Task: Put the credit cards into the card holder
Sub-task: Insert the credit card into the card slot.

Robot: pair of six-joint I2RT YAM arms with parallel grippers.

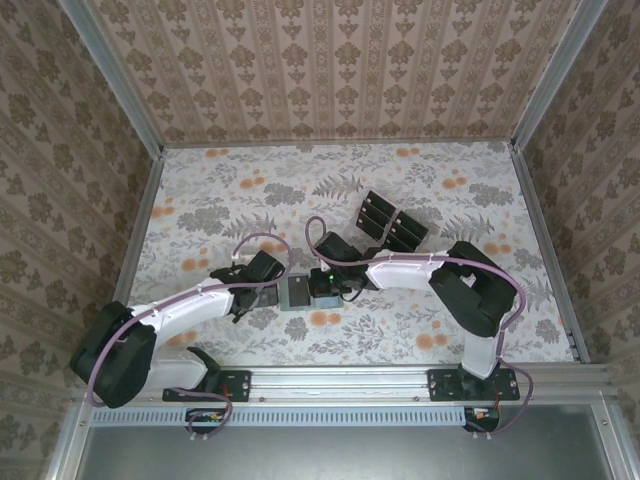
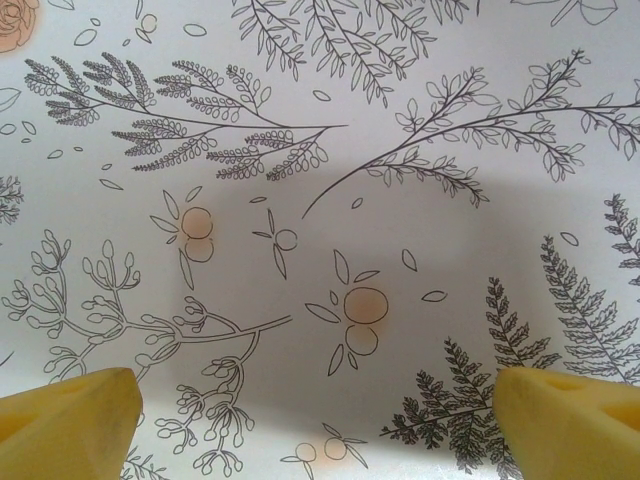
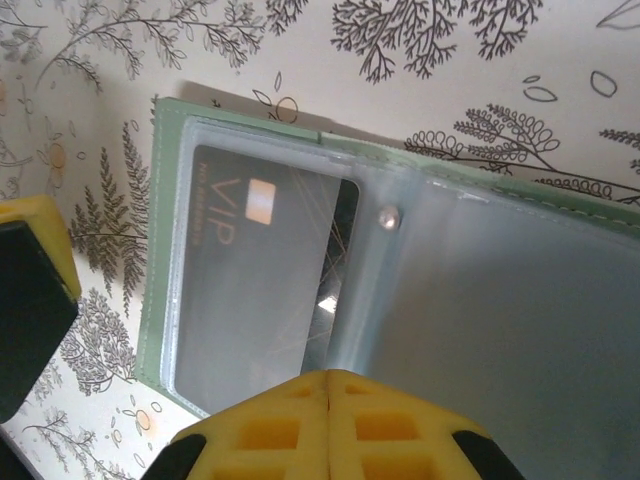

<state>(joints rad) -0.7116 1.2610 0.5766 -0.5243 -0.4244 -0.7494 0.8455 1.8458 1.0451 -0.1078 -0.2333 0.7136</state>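
My left jaws hang released over the bare floral-print desk (image 2: 300, 150), holding nothing. Just right of them lies the open sage-green folding card holder (image 1: 297, 292), with one black VIP card (image 3: 260, 280) slotted inside. My right jaws are nearly shut at its right edge. Beyond those jaws and rightward, the thin black rectangular credit cards (image 1: 390, 222) lie slantwise, nearer my right arm.

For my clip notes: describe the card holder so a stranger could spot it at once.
On the floral table, look near the middle, beside the right hand. The card holder lies there flat and open, a clear sleeve covering a black VIP card. It is sage-green, while the black cards farther back are dark and smaller.
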